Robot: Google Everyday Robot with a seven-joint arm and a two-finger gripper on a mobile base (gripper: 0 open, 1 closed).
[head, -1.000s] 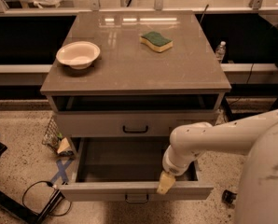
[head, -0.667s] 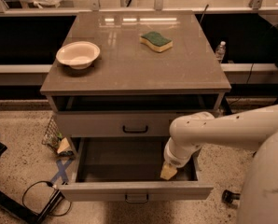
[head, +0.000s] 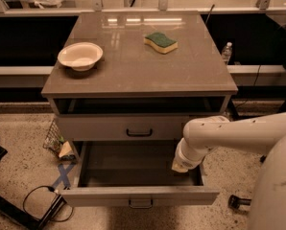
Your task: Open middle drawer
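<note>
The gripper (head: 180, 166) is seen inside the pulled-out bottom drawer (head: 109, 196), beneath the middle drawer (head: 95, 127); whether it is parted or closed cannot be told.

White arm (head: 239, 131) enters from right edge, elbow bent; gripper (head: 180, 166) hangs downward, lower centre-right of frame.

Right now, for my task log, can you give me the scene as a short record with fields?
middle drawer: pulled out, plain grey inside showing
upper drawer: shut, black bar handle
gripper: low inside the middle drawer, at its right side
cabinet top: carries the bowl and the sponge
bowl: white, left side
sponge: green over yellow, right rear
</note>
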